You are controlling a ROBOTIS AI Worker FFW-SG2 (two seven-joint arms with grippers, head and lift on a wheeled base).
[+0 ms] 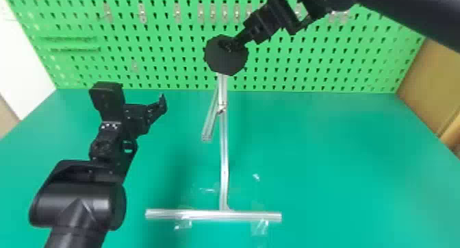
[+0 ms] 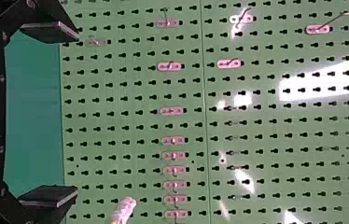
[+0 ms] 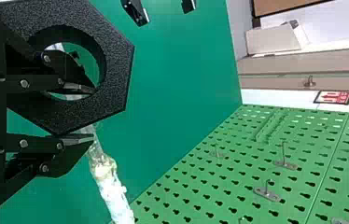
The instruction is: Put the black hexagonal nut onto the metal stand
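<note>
Head view: my right gripper (image 1: pixel 233 45) pinches the black hexagonal nut (image 1: pixel 227 63) by its rim at the metal stand's (image 1: pixel 224 155) upper end; my left gripper (image 1: pixel 139 113) is spread wide.

White glare patches the bright pegboard (image 2: pixel 135 102); soft shadow dims the table (image 1: pixel 342 168).

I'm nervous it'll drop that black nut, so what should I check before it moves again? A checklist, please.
1. Right hand gripping the black hexagonal nut: ok.
2. Left hand empty and away from the metal stand: ok.
3. Clear tape in place at the foot of the metal stand: ok.
4. Grip firm enough to survive a bump: cannot tell.
5. Nut's hole lined up with the metal stand: cannot tell.
</note>
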